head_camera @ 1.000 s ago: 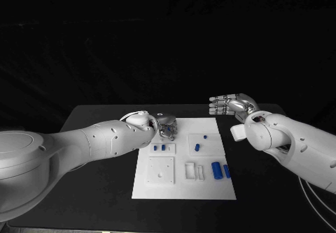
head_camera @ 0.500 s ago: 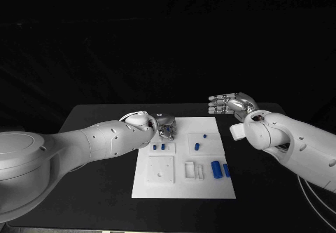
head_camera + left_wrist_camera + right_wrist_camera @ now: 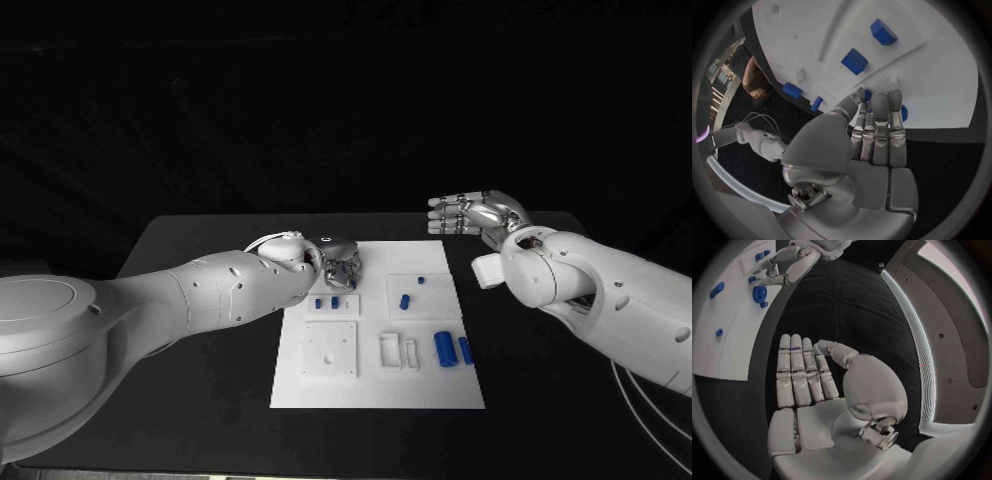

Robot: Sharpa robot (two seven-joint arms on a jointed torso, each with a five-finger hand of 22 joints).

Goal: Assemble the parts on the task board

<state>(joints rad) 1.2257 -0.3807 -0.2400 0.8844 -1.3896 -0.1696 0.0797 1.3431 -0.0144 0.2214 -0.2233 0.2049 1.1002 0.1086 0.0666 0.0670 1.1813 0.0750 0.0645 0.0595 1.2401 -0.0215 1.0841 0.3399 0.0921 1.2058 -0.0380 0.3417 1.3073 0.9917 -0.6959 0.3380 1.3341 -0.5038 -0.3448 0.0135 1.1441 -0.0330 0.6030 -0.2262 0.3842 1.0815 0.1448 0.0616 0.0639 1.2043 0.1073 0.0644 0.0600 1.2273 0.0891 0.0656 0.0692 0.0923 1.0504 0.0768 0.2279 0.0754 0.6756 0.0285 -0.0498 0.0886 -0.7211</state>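
The white task board lies in the middle of the black table. My left hand is over the board's far left corner. Its thumb and straight fingers close on a small blue part there, and a separate blue disc shows beneath that hand. Two small blue blocks sit just in front of the hand. Two small blue pegs stand in the far right plate. Two blue cylinders lie at the right. My right hand hangs raised beyond the board's far right corner, its fingers straight and holding nothing.
A raised square plate with holes sits on the board's near left, with a small white frame beside it. Bare black table surrounds the board on every side.
The left arm has shifted very slightly while its hand stays at the board's far left corner. The right hand has not moved.
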